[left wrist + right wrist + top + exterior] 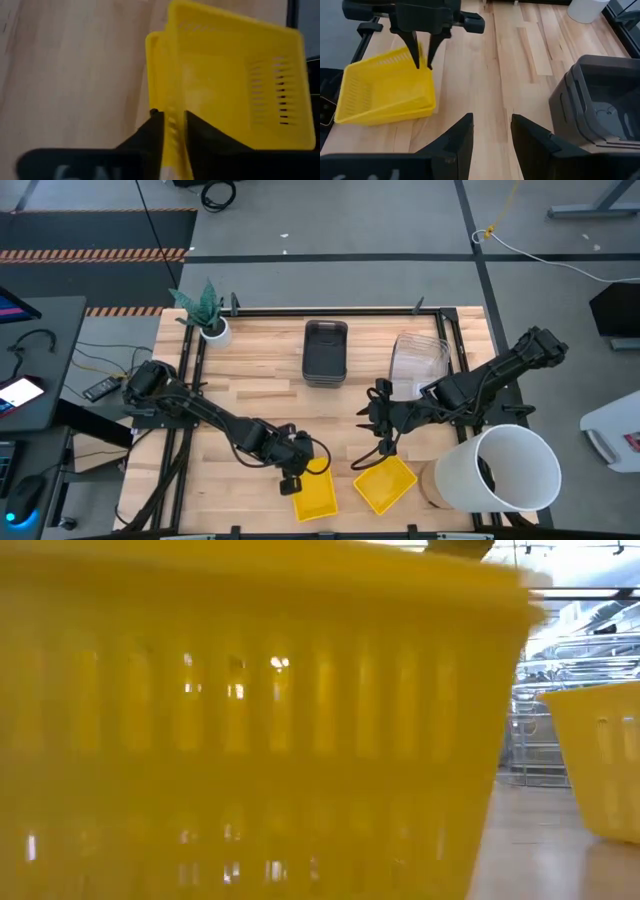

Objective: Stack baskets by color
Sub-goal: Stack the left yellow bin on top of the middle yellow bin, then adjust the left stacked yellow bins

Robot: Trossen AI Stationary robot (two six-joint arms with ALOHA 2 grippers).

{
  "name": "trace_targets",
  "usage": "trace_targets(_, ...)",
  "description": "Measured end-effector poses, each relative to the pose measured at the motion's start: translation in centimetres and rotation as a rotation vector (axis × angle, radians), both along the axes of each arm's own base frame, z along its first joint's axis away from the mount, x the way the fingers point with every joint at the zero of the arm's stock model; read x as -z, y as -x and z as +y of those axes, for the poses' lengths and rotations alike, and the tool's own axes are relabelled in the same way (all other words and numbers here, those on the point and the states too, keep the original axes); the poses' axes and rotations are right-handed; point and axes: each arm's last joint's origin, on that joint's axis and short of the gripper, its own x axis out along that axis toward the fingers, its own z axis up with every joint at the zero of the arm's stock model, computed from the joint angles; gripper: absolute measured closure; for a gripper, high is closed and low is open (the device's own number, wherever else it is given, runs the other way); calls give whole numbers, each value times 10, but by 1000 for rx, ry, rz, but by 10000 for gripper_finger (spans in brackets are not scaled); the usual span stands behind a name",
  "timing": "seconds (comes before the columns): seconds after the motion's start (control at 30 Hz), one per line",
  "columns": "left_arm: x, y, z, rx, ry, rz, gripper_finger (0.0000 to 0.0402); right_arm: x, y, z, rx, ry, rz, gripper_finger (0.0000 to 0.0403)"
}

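Observation:
Two yellow baskets (316,496) lie nested on the table near its front edge, the upper one (235,75) tilted inside the lower (385,112). My left gripper (293,480) points steeply down at their far end, open, one finger on each side of the upper basket's wall (173,117). A third yellow basket (386,485) rests alone on the table to the right. My right gripper (375,420) hangs open above the table's middle, holding nothing. Dark grey baskets (325,352) and clear baskets (418,365) stand stacked toward the far edge. My left gripper (422,62) comes from above, slanting down, and straddles the upper yellow basket's wall (172,132), one finger inside the basket and one outside. Whether the fingers touch the wall I cannot tell. The basket rests tilted in the one below it.
A big white bucket (505,470) stands at the near right corner. A small white pot with a green plant (210,325) is at the far left. Bare wood lies between the yellow baskets and the grey stack (595,105).

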Motion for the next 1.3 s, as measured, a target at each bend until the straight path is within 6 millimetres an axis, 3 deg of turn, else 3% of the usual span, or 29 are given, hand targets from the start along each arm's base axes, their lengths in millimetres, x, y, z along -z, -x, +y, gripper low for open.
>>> trace_targets(0.2, 1, -1, 3, 6, -12, 7, 248, 0, 0, 0, -7, 4, 3, 266)
trace_targets(0.33, 1, -2, 7, 20, -30, 9, 227, 8, -5, 3, -71, -14, 49, 266)
trace_targets(0.67, 20, -13, 7, 52, -41, 13, 236, 35, -19, 13, -82, -48, 163, 266)
trace_targets(1.13, 43, -20, 10, 87, -154, 53, 237, 30, -16, 18, -58, -102, 130, 266)
trace_targets(1.3, 46, -21, 20, 73, -207, 81, 237, 30, -16, 18, -58, -102, 129, 266)
